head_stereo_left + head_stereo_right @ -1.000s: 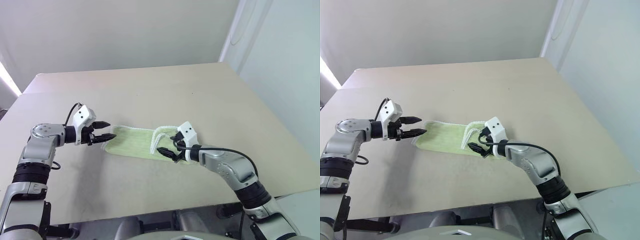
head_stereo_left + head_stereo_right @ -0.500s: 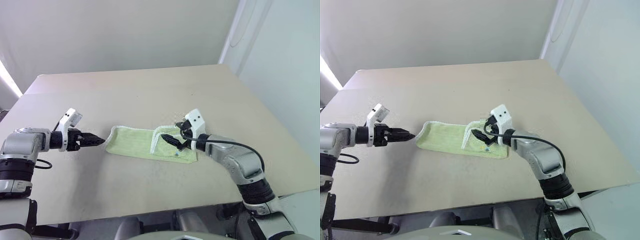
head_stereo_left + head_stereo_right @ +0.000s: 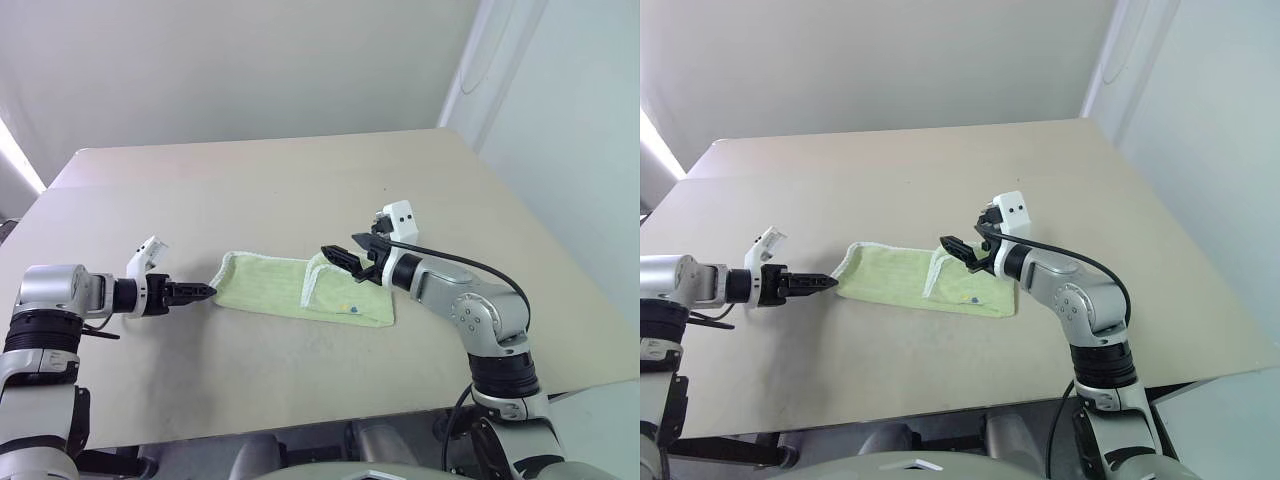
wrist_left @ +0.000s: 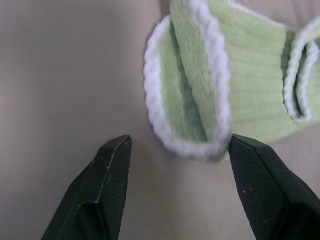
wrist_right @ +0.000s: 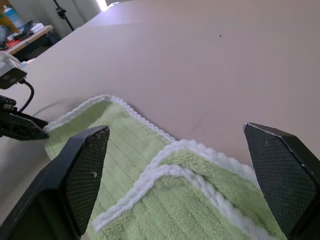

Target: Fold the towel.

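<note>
I take the towel (image 3: 300,290) as my landmark: it lies lengthwise on the table (image 3: 300,190), partly folded, its right end doubled over and its left end curled up in a loose lip. Nearest me, just off that curled left end, my left gripper (image 3: 198,291) sits low with fingers spread and nothing between them; in the wrist view the white trim lies right in front of the gap. Above the doubled right end, my right gripper (image 3: 337,256) hovers with fingers wide apart, empty. My worry: if I close the left on the lip alone, the upper layer may slide and the fold come out crooked.
</note>
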{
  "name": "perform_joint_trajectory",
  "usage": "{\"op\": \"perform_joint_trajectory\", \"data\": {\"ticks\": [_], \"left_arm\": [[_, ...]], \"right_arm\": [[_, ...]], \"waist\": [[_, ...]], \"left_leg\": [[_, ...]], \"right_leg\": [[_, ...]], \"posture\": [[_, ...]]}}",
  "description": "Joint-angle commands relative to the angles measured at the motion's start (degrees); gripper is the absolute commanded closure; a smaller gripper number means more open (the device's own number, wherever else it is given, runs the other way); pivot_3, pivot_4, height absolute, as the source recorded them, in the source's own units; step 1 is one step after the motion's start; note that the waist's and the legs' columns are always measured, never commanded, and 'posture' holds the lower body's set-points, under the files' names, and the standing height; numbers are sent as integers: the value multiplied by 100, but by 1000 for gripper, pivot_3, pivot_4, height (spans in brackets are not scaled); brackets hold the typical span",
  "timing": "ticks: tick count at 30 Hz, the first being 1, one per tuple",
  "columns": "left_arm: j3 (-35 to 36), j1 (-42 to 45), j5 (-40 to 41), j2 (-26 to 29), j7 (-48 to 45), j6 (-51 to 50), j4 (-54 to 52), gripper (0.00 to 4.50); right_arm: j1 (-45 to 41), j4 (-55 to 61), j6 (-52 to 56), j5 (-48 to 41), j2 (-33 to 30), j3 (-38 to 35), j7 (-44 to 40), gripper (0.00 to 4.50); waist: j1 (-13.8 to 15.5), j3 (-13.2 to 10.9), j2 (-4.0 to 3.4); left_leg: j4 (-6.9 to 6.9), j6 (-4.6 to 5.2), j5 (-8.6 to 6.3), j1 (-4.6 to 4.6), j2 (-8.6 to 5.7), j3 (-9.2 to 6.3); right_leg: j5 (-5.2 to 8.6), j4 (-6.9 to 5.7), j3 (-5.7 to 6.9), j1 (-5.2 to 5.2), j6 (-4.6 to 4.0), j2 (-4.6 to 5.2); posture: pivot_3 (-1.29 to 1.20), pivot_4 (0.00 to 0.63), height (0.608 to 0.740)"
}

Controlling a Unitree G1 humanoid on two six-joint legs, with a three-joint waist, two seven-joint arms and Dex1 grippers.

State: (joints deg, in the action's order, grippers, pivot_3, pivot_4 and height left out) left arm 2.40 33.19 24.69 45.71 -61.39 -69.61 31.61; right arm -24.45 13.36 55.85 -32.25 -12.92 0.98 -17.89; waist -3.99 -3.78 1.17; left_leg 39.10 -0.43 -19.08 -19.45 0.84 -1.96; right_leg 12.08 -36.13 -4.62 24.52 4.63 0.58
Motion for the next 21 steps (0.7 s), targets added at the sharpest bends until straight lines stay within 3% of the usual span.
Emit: {"op": "perform_joint_trajectory", "data": {"ticks": [1, 10, 13, 15, 20, 21], "left_arm": [[185, 182, 170, -196, 148, -141, -3, 1322], [52, 41, 219, -490, 315, -180, -336, 1322], [105, 18, 299, -524, 256, -191, -367, 1934], [168, 21, 361, -541, 240, -197, -397, 2631], [266, 55, 497, -469, 186, -161, -515, 4418], [288, 65, 522, -439, 166, -134, -527, 4467]], "right_arm": [[-68, 147, -2, -75, 86, -209, 95, 14], [-96, 150, 68, -21, 53, -220, 188, 14], [-3, 331, 128, -137, -86, -187, -26, 0], [78, 485, 87, -171, -261, -135, -259, 0], [387, 994, -63, -78, -1275, 214, -1149, 0], [468, 1081, -117, -38, -1518, 282, -1337, 0]], "waist": [[6, 0, 0], [15, 0, -1], [4, 0, -1], [-1, 0, -1], [-1, 0, -1], [1, 0, -1]], "left_leg": [[0, -1, 1, 0, 0, -1], [0, -2, 1, -1, -5, 0], [1, -3, 1, 0, -6, 1], [1, -3, 1, -2, -5, 0], [-5, -3, 1, -3, -5, 1], [-5, -3, 1, -3, -5, 1]], "right_leg": [[0, -1, 1, 0, 0, 0], [0, 1, -1, -2, 0, 5], [0, 3, -3, -3, -1, 6], [0, 3, -2, -3, -1, 5], [2, 5, -2, 1, 2, 4], [3, 6, -1, 0, 2, 4]], "posture": [[0, 0, 712], [0, 0, 712], [0, 0, 712], [0, 0, 712], [0, 0, 712], [0, 0, 712]]}}
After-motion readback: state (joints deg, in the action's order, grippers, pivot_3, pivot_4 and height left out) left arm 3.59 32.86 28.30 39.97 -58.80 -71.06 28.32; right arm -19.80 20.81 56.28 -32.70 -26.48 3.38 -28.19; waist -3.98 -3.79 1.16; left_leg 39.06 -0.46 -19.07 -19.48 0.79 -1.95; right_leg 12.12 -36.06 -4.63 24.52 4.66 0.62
